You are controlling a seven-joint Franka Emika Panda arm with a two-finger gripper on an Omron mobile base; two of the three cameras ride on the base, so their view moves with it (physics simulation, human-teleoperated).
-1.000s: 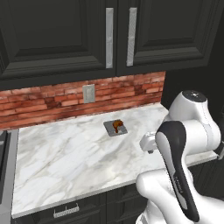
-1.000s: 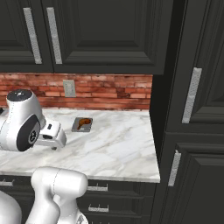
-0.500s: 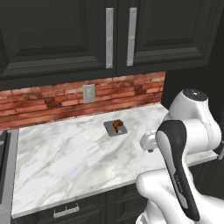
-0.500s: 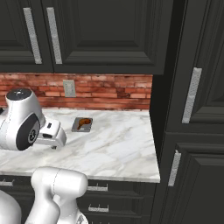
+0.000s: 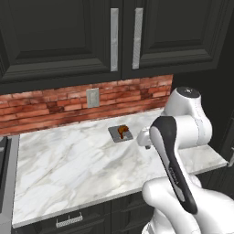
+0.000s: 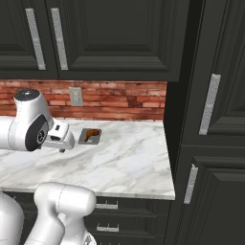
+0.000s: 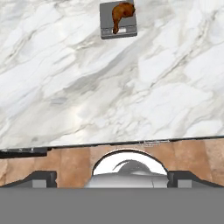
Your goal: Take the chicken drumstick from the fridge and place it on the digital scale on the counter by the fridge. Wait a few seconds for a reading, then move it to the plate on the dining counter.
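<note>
The chicken drumstick (image 5: 122, 131) is seen lying on the digital scale (image 5: 119, 136), which is set on the counter (image 5: 73, 169) near the red brick backsplash (image 5: 55, 105). The gripper (image 6: 61, 149) is held above the marble, well apart from the scale, with its 2 fingers spread wide and nothing gripped. In the hand view, the chicken drumstick (image 7: 120, 14) is shown resting on the scale (image 7: 118, 27), its thin bone pointed toward the counter's front edge.
</note>
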